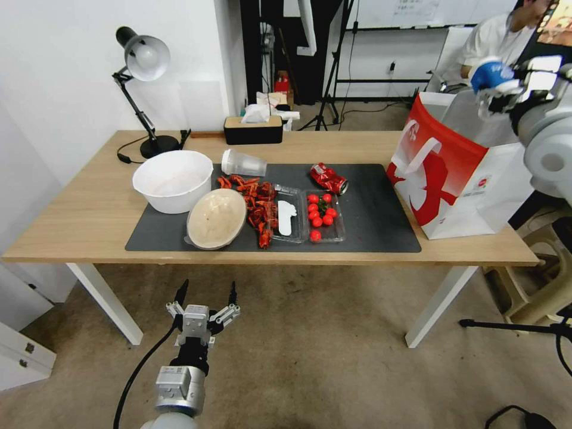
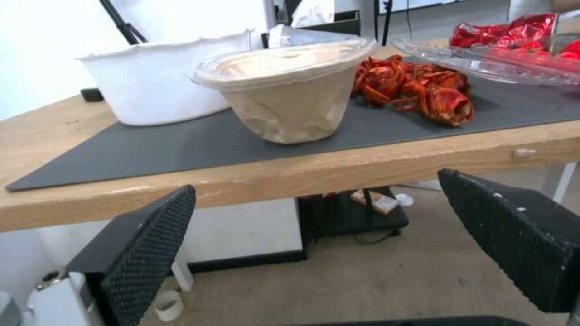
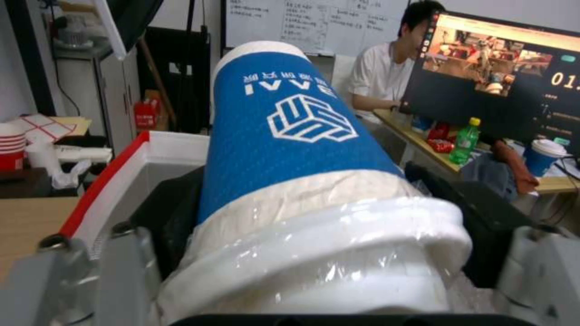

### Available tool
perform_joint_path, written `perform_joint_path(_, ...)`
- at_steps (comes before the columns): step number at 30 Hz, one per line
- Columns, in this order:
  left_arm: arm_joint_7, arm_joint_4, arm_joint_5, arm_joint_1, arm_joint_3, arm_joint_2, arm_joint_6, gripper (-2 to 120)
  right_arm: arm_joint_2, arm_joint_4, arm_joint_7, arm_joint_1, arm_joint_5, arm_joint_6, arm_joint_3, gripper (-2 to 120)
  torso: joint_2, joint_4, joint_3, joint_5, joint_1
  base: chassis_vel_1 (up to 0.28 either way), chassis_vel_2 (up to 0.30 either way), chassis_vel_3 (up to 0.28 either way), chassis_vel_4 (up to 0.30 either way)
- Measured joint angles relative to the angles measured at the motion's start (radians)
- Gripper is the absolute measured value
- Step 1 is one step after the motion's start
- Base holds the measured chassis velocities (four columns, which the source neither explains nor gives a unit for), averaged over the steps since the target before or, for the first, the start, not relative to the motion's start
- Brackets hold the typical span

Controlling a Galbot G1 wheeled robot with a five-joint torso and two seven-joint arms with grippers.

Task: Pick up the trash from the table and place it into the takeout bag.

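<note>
Hidden or cut off: In my right wrist view the blue-and-white cup (image 3: pixel 290 149) blocked most of the scene, so the inside of the takeout bag (image 3: pixel 151 149) was barely visible. My right arm ran off the edge of the head view. I could not make out what the clear tray (image 1: pixel 290 221) held beyond a white piece.

My right gripper: My right gripper (image 1: pixel 497 89) was clamped on the blue-and-white cup (image 1: pixel 491 74), held on its side above the open top of the takeout bag (image 1: pixel 453 173).

My left gripper: My left gripper (image 1: pixel 204 298) hung low in front of the table (image 1: pixel 77 220), below its edge, fingers spread wide and holding nothing.

Trash on the mat: The round beige dish (image 1: pixel 216 218) sat at the near edge of the dark grey mat (image 1: pixel 375 226), beside red leftovers (image 1: pixel 257 205). The clear plastic cup (image 1: pixel 243 162) and crushed red can (image 1: pixel 328 178) lay on their sides farther back. A box of tomatoes (image 1: pixel 322 215) and a white bowl (image 1: pixel 173 180) were also there.

Surface and room: Light wood tabletop on white legs, a desk lamp (image 1: pixel 142 65) and tissue box (image 1: pixel 252 128) at the back, beige floor.
</note>
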Motion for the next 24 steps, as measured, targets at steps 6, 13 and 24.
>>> perform_joint_path(6,0.0,0.004,-0.013,-0.004,-0.004,0.006,0.0,100,0.01,0.005,0.012,-0.002,-0.001,-0.004,-0.005,99,0.0,0.0,0.0,-0.0003,0.0,0.0,0.0,0.0,0.0)
perform_joint_path(13,0.0,0.0,-0.022,-0.007,-0.009,0.017,0.001,100,0.013,0.025,0.019,-0.015,-0.002,-0.007,-0.006,100,0.0,-0.0001,0.0,-0.0003,0.0,0.0,0.0,0.0,0.0)
perform_joint_path(24,0.0,-0.001,-0.027,-0.01,-0.007,0.02,0.001,100,0.008,0.079,0.017,-0.034,-0.002,0.005,-0.002,100,0.0,0.0,0.0,-0.0001,0.0,0.0,0.0,0.0,0.0)
